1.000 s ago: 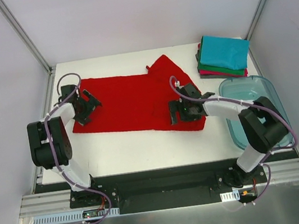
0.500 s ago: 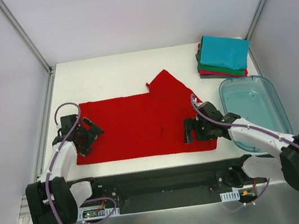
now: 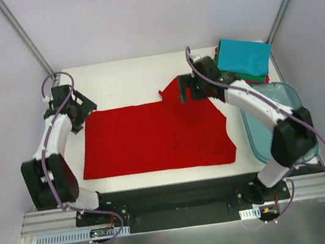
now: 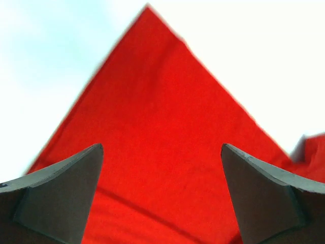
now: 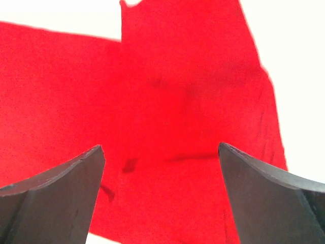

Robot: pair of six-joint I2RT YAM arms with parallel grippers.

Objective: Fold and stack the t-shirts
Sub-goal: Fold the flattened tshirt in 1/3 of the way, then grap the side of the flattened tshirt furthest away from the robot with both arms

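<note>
Red t-shirt (image 3: 153,139): spread flat on the white worktop (image 3: 125,78), between the two arms; a sleeve juts out from its far edge
Folded stack (image 3: 242,57): at the far right corner, teal on top with green and pink edges showing beneath; near the red t-shirt but apart from it
Left gripper (image 3: 79,112): jaws wide apart and empty; it hangs at the shirt's far left corner, which the wrist view shows pointing away between the fingers
Right gripper (image 3: 185,90): jaws wide apart, holding nothing; it sits over the jutting sleeve
Handling: probably light, limp cloth that sags and creases when lifted; likely to drag on the worktop rather than slide cleanly
Where to hold: pinching the far edge looks best, one corner per gripper, taking both layers so the fold carries evenly
Hard to see: the tub (image 3: 285,95) is partly covered by the right arm; the lower shirts in the stack show only as thin edges
</note>
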